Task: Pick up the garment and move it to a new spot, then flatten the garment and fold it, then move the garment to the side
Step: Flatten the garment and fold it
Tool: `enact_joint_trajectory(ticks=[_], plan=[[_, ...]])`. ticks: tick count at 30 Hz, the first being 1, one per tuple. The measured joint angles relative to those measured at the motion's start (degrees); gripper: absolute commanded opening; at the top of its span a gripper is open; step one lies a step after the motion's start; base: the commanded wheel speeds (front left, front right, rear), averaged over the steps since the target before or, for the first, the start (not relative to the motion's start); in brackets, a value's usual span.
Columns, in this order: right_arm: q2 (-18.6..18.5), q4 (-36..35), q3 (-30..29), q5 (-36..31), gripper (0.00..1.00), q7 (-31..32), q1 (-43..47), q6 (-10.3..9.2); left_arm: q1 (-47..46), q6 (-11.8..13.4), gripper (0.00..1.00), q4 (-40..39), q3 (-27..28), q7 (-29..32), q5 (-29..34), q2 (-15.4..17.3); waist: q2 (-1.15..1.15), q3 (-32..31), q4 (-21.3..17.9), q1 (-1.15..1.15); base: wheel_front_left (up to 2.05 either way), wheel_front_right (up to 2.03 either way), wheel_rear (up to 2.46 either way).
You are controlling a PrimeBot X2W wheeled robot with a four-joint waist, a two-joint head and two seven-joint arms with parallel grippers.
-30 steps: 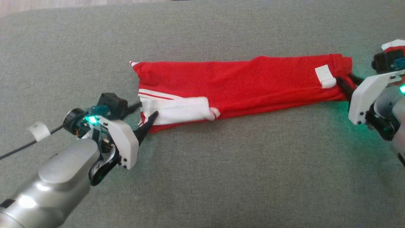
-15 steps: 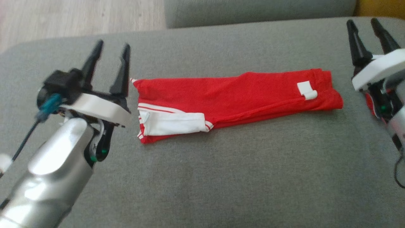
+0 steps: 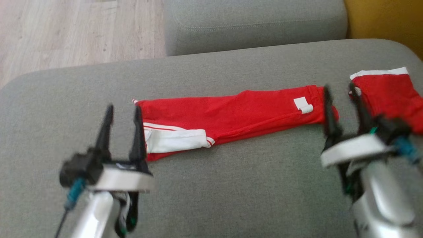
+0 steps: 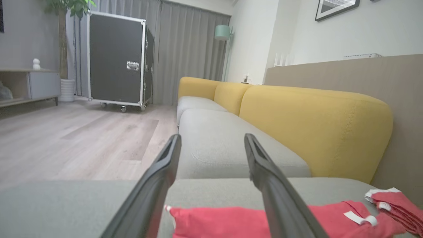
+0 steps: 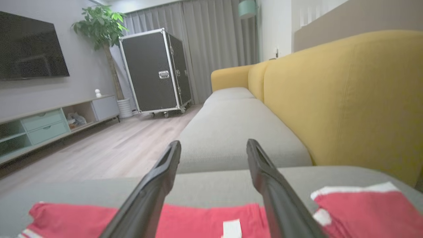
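From the head: garment [image 3: 231, 115] folded into a long red strip, flat on the grey cushion [image 3: 231, 185], white-striped end to the left, end with the white tag [image 3: 303, 105] to the right. Just past that end, apart from it, a 2nd red piece [image 3: 386, 96] with a white hem. Wood floor [image 3: 66, 33] beyond the cushion.

Added by the left wrist view: yellow backrest [image 4: 314, 125], black wheeled case [image 4: 115, 59], grey curtains, with the garment low between and right of the 2 fingers. Added by the right wrist view: TV [image 5: 29, 49], plant [image 5: 102, 23], low cabinet, tagged end between the fingers, 2nd piece at lower right.

Left gripper [image 3: 123, 109] near the striped end, fingers pointing away from the robot, roughly level over the cushion; jaws spread wide, nothing between them. Right gripper [image 3: 340, 88] in the same pose near the tagged end, in line with the gap between the 2 red pieces; jaws likewise wide apart and empty.
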Motion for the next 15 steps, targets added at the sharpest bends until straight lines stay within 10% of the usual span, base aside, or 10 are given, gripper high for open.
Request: enact_joint_trajectory(ticks=[15], plan=[[3.2, -0.3, -5.3, -4.6, 1.00, 0.0, 2.8, 0.00, 3.7, -8.4, 1.00, 5.4, 10.0, 0.0, 8.4, -7.1, 0.00, 3.8, 0.8, 0.02, 0.00, 0.00, 0.00]])
